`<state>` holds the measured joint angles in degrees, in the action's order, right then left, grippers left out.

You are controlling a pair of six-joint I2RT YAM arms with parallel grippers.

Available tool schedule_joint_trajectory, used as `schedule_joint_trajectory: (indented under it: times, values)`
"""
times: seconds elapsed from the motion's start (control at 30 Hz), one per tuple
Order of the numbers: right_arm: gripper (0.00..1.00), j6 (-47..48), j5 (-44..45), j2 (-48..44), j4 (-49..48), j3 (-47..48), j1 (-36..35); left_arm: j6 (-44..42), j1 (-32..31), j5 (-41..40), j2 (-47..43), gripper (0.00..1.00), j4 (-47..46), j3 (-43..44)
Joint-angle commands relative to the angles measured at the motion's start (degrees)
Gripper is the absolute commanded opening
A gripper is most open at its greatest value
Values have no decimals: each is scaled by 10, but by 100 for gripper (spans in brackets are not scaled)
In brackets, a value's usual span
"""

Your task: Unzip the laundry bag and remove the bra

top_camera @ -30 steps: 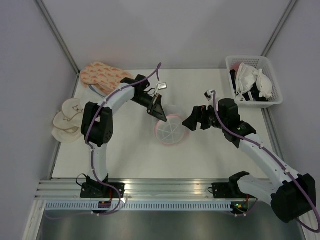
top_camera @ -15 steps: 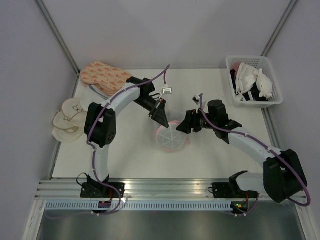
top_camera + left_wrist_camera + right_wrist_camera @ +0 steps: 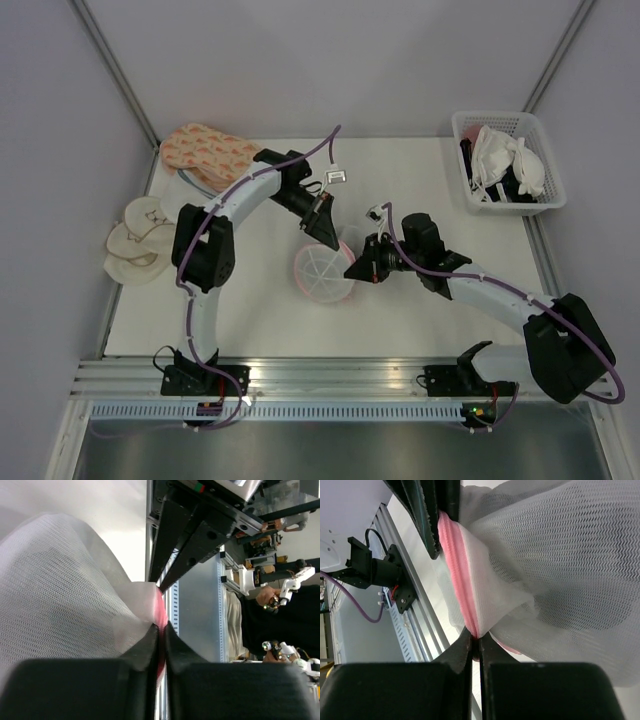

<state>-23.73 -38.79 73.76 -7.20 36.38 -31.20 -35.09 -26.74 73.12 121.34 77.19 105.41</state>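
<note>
The bag (image 3: 320, 272) sits mid-worktop (image 3: 250, 305). The left gripper (image 3: 329, 238) pinches its far pink rim (image 3: 454, 570), and the right gripper (image 3: 357, 270) is pressed together on the rim at the bag's right side, close by. To unzip cleanly, the left should probably anchor while the right draws along the rim's curve, not upward; whether it holds the zip pull cannot be told.

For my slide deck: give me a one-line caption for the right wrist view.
Right hand pinches the round white mesh laundry bag by its pink zip rim.
</note>
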Motion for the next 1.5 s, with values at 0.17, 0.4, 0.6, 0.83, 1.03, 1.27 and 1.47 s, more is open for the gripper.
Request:
schedule_joint_trajectory:
  times: [0.17, 0.4, 0.6, 0.83, 1.03, 1.27, 1.47]
  values:
    - [0, -63, 48, -23, 3, 34, -2, 327, 18, -220, -113, 50, -322, -74]
    - [0, -194, 136, -53, -3, 49, -3, 520, 39, -377, -281, 59, -535, -200]
    - [0, -376, 145, -70, -120, 6, 11, 686, 33, -448, -454, 74, -700, -376]
    - [0, -513, 167, -90, -348, -68, 19, 876, 13, -432, -574, 78, -834, -602]
    - [0, -559, 169, -98, -446, -94, 25, 984, 4, -454, -644, 82, -896, -712]
    - [1, -573, 152, -101, -490, -106, 27, 1101, 0, -470, -653, 86, -993, -765]
    - [1, -554, 124, -113, -498, -113, 27, 1194, -19, -499, -632, 88, -1055, -772]
